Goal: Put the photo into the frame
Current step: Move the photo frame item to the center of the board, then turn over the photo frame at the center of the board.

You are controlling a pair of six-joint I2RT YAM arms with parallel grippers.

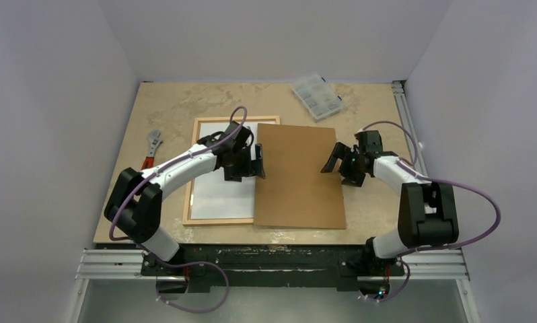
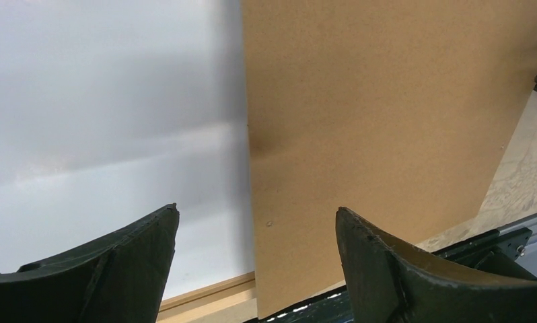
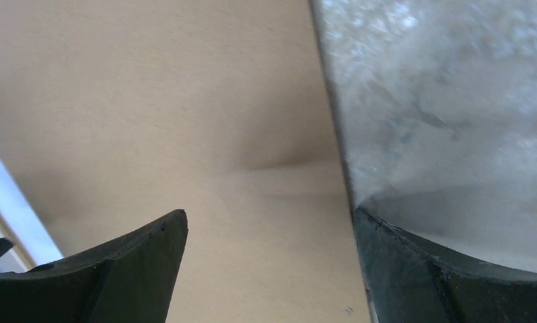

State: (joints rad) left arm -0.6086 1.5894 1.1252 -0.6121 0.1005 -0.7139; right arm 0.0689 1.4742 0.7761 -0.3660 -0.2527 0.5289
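The light wood frame [image 1: 233, 121] lies flat at the table's left centre. A plain white sheet, the photo [image 1: 219, 198] back side up, lies inside it. A brown backing board [image 1: 299, 178] lies beside it and covers the frame's right side. My left gripper [image 1: 258, 163] is open and empty over the board's left edge. In the left wrist view the gripper [image 2: 256, 210] straddles the line between the photo [image 2: 104, 121] and the board [image 2: 380, 114], with the frame's near rail [image 2: 208, 295] below. My right gripper [image 1: 334, 160] is open and empty at the board's right edge, as the right wrist view [image 3: 270, 212] shows.
A red-handled wrench [image 1: 151, 148] lies left of the frame. A clear plastic organizer box [image 1: 317, 96] sits at the back right. Metal rails run along the front edge [image 1: 272, 259] and the right edge [image 1: 407, 114]. Grey walls close in on three sides.
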